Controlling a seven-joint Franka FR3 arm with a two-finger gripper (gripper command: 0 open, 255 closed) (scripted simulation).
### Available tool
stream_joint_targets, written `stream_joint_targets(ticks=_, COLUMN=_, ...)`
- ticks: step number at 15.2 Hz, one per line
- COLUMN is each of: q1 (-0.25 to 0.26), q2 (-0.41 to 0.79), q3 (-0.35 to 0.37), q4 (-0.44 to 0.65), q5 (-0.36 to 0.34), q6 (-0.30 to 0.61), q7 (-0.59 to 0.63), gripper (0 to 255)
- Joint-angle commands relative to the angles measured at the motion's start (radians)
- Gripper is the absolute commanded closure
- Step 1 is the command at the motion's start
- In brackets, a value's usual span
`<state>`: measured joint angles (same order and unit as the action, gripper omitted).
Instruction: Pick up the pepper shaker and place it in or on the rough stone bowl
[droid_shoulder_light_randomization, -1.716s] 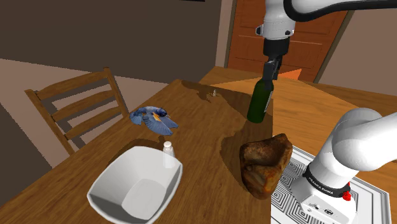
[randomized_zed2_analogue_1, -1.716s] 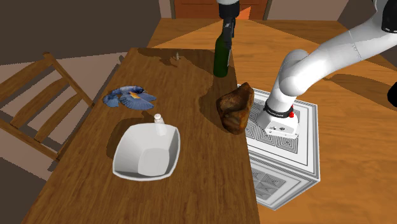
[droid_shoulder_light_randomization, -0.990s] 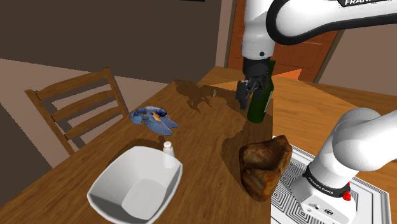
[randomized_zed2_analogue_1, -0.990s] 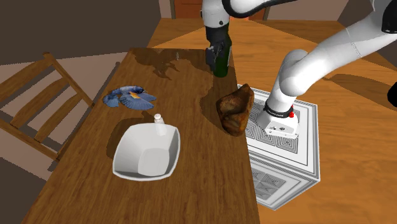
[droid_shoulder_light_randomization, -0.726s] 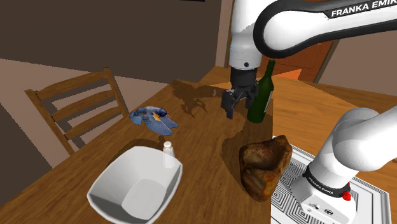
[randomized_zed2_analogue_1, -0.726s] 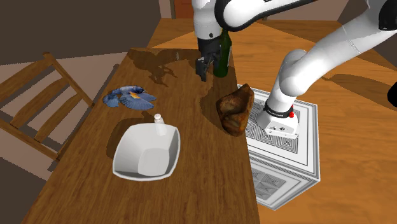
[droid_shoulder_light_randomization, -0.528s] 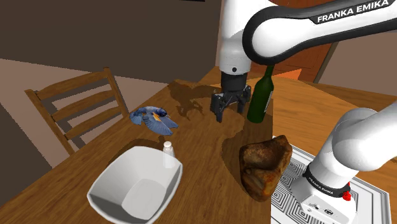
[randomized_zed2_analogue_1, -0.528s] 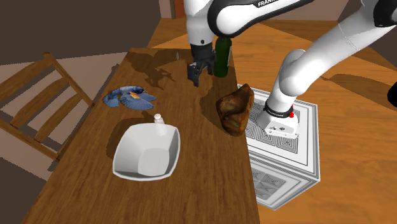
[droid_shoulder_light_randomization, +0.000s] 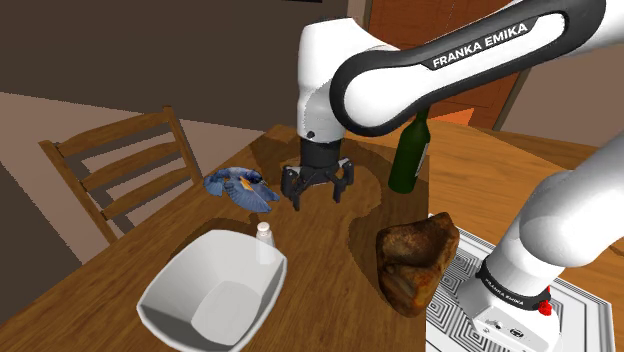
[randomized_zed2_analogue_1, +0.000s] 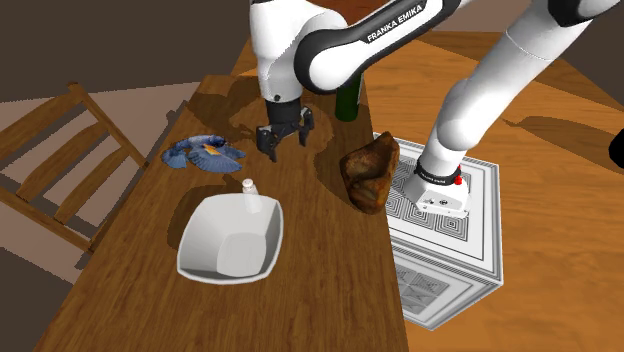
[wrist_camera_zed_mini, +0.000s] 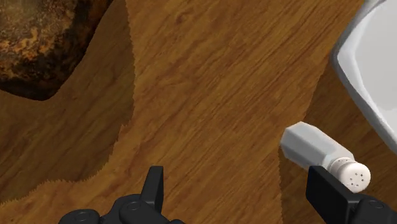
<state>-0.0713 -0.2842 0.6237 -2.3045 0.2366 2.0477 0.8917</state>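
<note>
Pepper shaker (droid_shoulder_light_randomization: 264, 234) stands upright on the table (droid_shoulder_light_randomization: 320, 290), just beside the white bowl's (droid_shoulder_light_randomization: 160, 285) rim. We see the hand (droid_shoulder_light_randomization: 318, 197) hovering nearby, fingers spread and grasping nothing. In the wrist view, the shaker sits by one finger (wrist_camera_zed_mini: 327, 191), not between both.

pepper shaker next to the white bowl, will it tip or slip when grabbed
Probably tips easily: the pepper shaker looks tall and narrow. Its flat faceted sides should give the hand a firm hold. Small, so likely light.
</note>
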Motion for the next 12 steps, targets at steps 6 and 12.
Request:
stream_joint_targets(ticks=6, q1=-0.038, q2=0.307, q3=0.114, q4=0.188, q5=-0.201, q6=0.133, q7=0.376, gripper=0)
stream_joint_targets(ticks=12, q1=-0.006, q2=0.431, q3=0.106, q4=0.241, q5=-0.309, q6=0.188, q7=0.507, gripper=0)
